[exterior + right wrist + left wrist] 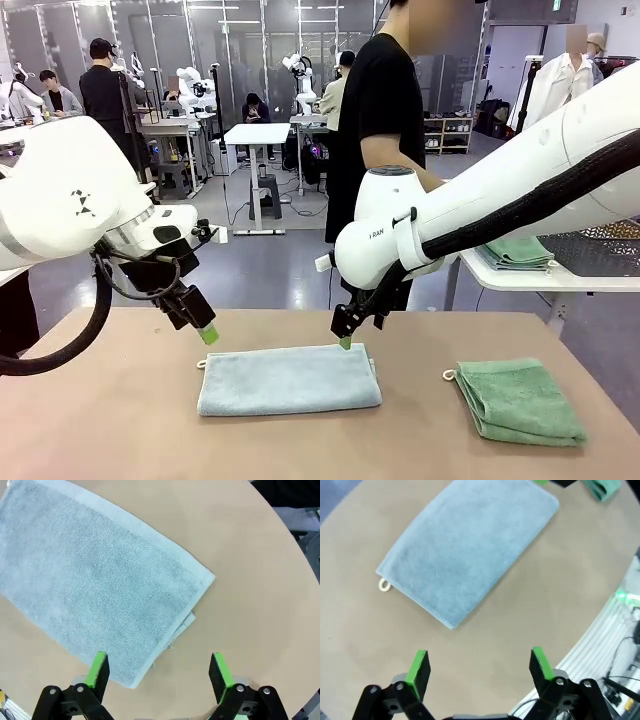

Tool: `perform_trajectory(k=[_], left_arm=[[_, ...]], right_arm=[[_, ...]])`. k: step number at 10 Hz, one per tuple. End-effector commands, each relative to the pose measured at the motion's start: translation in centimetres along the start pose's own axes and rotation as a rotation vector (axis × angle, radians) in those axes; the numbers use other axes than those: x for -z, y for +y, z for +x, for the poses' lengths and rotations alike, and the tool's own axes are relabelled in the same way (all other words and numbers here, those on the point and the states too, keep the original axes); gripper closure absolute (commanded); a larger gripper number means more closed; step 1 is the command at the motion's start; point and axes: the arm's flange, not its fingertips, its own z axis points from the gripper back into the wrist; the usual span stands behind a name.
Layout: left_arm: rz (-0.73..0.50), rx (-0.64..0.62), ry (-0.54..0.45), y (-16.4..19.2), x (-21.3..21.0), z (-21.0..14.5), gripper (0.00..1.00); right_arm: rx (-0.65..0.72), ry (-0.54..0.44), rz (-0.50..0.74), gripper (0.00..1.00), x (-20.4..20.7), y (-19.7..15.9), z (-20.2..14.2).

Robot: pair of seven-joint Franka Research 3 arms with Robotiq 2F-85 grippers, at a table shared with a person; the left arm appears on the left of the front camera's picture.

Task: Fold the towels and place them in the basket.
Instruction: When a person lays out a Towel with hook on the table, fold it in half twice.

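Note:
A pale blue-grey towel (288,379) lies folded in half on the tan table, its white loop at the left corner. To its right lies a mint green towel (520,400), folded too. My left gripper (207,333) hovers open high above the blue towel's far left corner. My right gripper (345,342) hovers open over its far right corner. The left wrist view has the blue towel (470,545) ahead of the open left gripper (480,665). Below the open right gripper (160,667), the towel's (100,590) folded corner shows. A dark mesh basket (600,248) stands on a side table at the right.
A person in a black shirt (380,110) stands at the table's far side. The white side table (520,278) at the right also carries a folded green cloth (518,252). The tan table (100,420) has bare room at the left and front.

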Motion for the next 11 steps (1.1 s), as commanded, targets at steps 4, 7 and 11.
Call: perform_trajectory(k=[4,7,11], left_arm=[[-0.005,0.003,-0.003,0.9,0.2,1.0,0.00],[0.081,-0.109,0.046,-2.2,-8.7,-1.2,0.00],[0.054,-0.235,-0.048,-8.0,-25.2,-6.7,0.00]], right_arm=[[0.000,-0.003,-0.001,0.00,-0.2,0.0,0.1],[0.318,-0.024,0.006,0.00,-0.4,1.9,-1.6],[0.578,0.014,-0.049,0.00,1.4,3.1,-3.2]])
